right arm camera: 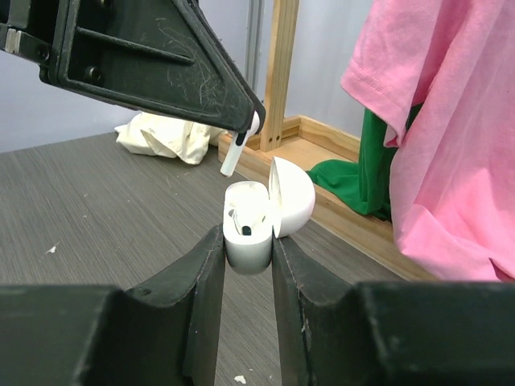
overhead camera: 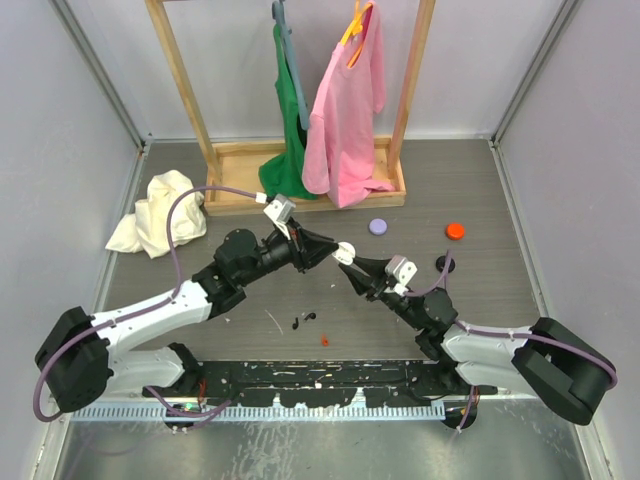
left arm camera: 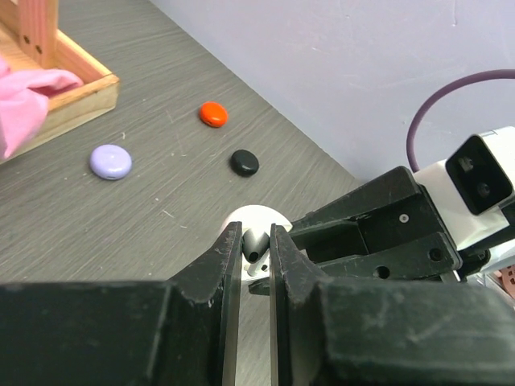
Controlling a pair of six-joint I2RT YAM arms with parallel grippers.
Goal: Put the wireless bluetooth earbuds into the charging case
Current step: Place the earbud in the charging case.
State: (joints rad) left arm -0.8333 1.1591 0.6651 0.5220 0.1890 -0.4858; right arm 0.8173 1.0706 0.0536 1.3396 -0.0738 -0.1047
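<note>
1. Centre of the frame: the left gripper [left arm camera: 256,237] is pinched almost closed on an earbud [right arm camera: 238,150]. The right gripper [right arm camera: 248,261] is clamped on the open case [right arm camera: 251,245], just below.
2. To do this well, I judge: line the stem up over the vacant socket, lower it straight, and let go only once it is seated.
3. Count: two earbuds, the second earbud [right arm camera: 243,226] already in the case; one case; three small discs [left arm camera: 111,161] on the desk [right arm camera: 96,201].

Table [overhead camera: 250,335] lies open at lower centre; rack [overhead camera: 183,85] blocks the top, cloth [overhead camera: 160,215] the left, purple disc [overhead camera: 379,226], orange disc [overhead camera: 455,231] and black disc [overhead camera: 443,263] the right.
</note>
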